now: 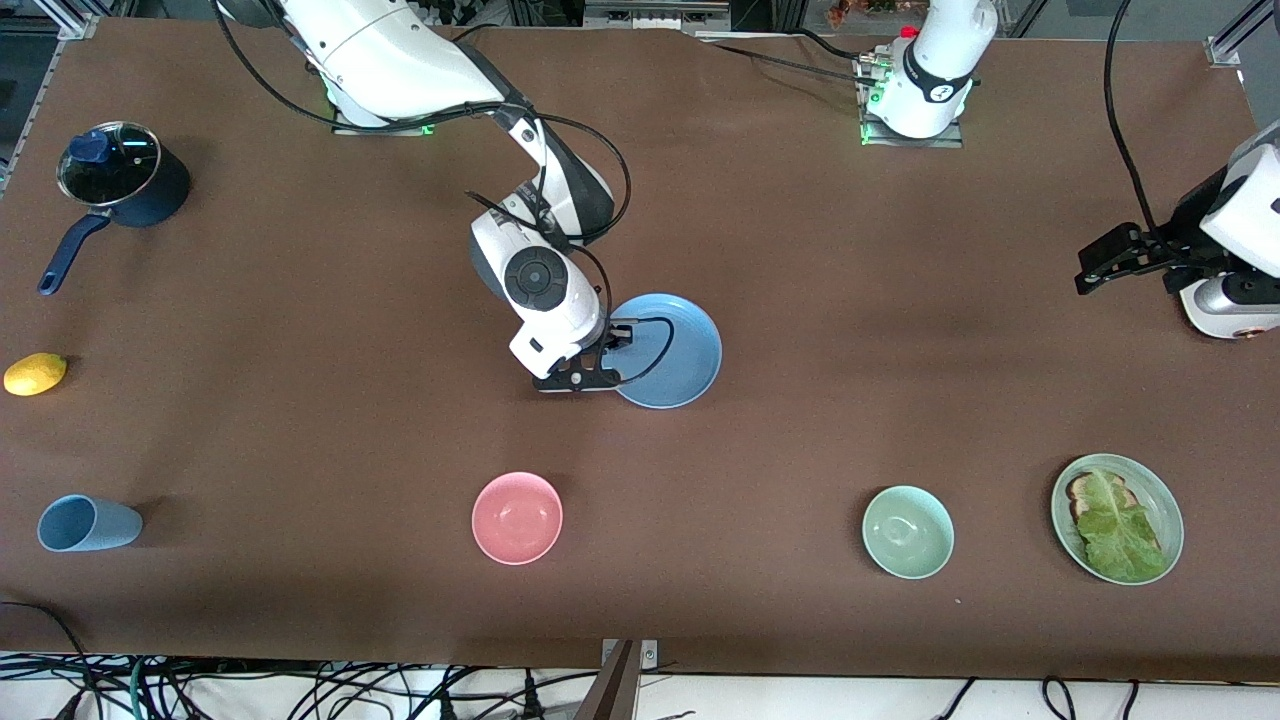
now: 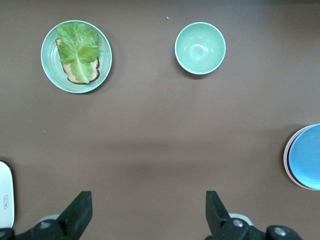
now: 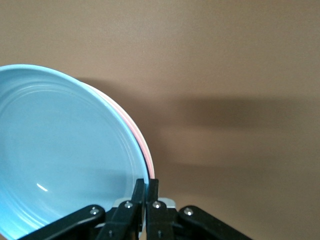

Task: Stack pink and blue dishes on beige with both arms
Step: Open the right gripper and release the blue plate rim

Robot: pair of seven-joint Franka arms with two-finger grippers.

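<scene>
The blue plate (image 1: 668, 350) lies near the table's middle, on top of the pink plate. Only a thin pink edge (image 3: 146, 152) shows under the blue plate (image 3: 65, 160). My right gripper (image 1: 590, 375) is low at that stack's edge toward the right arm's end. In the right wrist view the right gripper (image 3: 146, 186) is shut on the blue plate's rim. The beige plate is hidden. My left gripper (image 1: 1090, 268) waits in the air over the left arm's end of the table. It (image 2: 148, 200) is open and holds nothing. The left wrist view shows the blue plate (image 2: 306, 156) at its margin.
A dark lidded pot (image 1: 120, 175), a lemon (image 1: 35, 373) and a light blue cup (image 1: 88, 523) sit toward the right arm's end. Nearer the front camera are a pink bowl (image 1: 517, 517), a pale green bowl (image 1: 907, 531) and a green plate (image 1: 1168, 505) with bread and lettuce.
</scene>
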